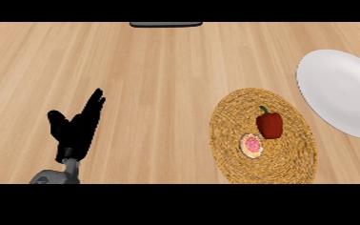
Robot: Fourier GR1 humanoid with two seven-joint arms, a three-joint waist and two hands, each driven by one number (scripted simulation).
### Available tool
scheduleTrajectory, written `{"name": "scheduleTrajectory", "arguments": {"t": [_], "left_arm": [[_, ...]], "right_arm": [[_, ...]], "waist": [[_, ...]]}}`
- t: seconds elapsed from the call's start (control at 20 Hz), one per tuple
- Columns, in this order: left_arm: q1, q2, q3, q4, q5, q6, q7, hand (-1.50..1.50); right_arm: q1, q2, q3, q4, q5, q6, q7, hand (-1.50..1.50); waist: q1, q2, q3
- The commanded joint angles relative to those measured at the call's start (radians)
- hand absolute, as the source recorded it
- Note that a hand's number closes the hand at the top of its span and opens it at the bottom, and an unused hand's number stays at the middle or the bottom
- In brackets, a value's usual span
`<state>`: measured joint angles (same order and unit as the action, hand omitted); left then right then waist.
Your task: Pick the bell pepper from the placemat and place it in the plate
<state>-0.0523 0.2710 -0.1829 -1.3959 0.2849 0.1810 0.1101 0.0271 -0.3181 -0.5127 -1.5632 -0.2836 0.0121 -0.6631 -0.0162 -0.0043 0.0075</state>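
Observation:
A red bell pepper with a green stem lies on a round woven placemat at the right of the head view. A white plate sits on the wooden counter at the far right, partly cut off by the view's edge. My left hand rests open at the lower left, fingers pointing up, far from the pepper. My right hand is out of view.
A small pink frosted donut lies on the placemat just left of and below the pepper. A dark flat object sits at the counter's far edge, top centre. Bare wooden counter spans the middle.

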Motion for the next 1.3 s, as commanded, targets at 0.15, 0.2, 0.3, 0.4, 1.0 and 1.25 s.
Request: {"name": "scheduleTrajectory", "arguments": {"t": [0.15, 0.2, 0.3, 0.4, 1.0, 1.25], "left_arm": [[0.046, -0.049, -0.04, 0.012, -0.012, 0.008, 0.045, 0.0], [0.037, -0.048, -0.041, 0.023, -0.011, 0.001, 0.045, 0.0], [0.083, -0.042, -0.045, -0.017, -0.006, 0.003, 0.053, 0.0], [0.065, -0.015, -0.028, -0.037, -0.001, -0.006, 0.082, 0.0], [0.061, -0.065, -0.047, -0.041, -0.052, 0.008, 0.09, 0.0], [0.055, -0.071, -0.039, -0.037, -0.066, 0.003, 0.091, 0.0]], "right_arm": [[0.182, -0.074, -0.013, -0.024, 0.109, 0.084, -0.073, -1.5], [0.173, -0.155, -0.023, 0.034, 0.144, 0.11, -0.059, -1.5], [0.253, -0.201, 0.006, -0.02, 0.228, 0.128, -0.04, -1.5], [0.283, -0.181, 0.06, -0.079, 0.311, 0.087, 0.013, -1.5], [0.324, -0.053, 0.307, -0.405, 0.65, -0.03, 0.391, -1.5], [0.242, -0.007, 0.416, -0.442, 0.829, -0.066, 0.596, -1.5]], "waist": [[0.005, 0.003, -0.008], [0.009, 0.007, -0.008], [0.012, 0.003, -0.009], [0.015, 0.004, -0.009], [0.015, 0.004, -0.008], [0.021, 0.005, -0.008]]}}
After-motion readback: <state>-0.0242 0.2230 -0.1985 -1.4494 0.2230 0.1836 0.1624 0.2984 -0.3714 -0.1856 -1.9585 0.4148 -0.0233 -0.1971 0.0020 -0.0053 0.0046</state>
